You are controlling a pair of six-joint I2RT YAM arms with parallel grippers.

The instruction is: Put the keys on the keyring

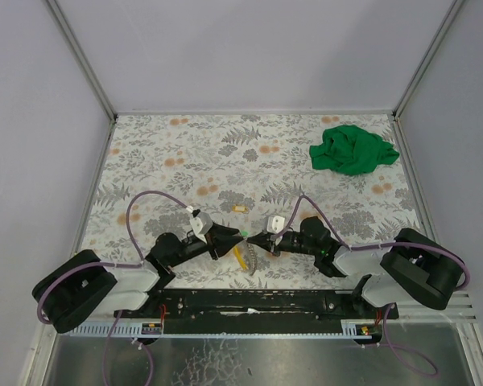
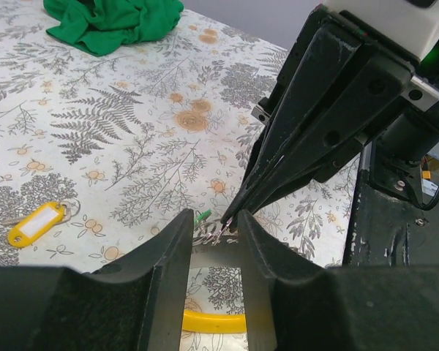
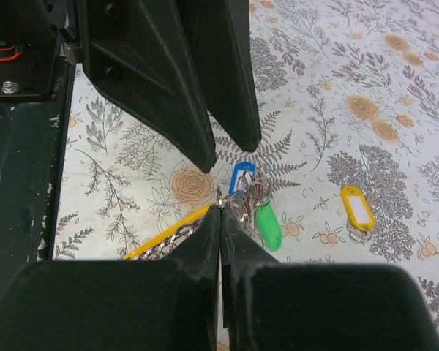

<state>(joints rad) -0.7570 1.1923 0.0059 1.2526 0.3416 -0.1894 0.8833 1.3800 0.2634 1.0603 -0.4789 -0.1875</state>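
Closest thing to the lens is the right gripper (image 3: 219, 212), black fingers filling the bottom of its own wrist view and pressed tight together, with the thin wire of the keyring (image 3: 245, 205) nipped right at the tips, so that one's got a firm pinch on it. The ring sits low over the table (image 1: 185, 145), dead centre between the two arms, with a blue tag (image 3: 241, 175) and a long yellow strap (image 3: 168, 234) bunched up with it. The left gripper (image 2: 214, 219) faces it nose to nose with its fingers spread apart. The ring cluster sits just at the mouth of that gap, but as far as I can see it isn't clamping anything. The green-tagged key (image 3: 267, 223) hangs right in among the loops. It looks threaded on to me, though I can't actually make out whether it's through the wire or just tangled against it. The yellow-tagged key (image 3: 358, 208) lies flat on the table by itself, near but clearly apart from the ring, so that one's not done. I'd call it roughly halfway at best. The green cloth (image 1: 354, 149) is way off in the far right corner, not involved.
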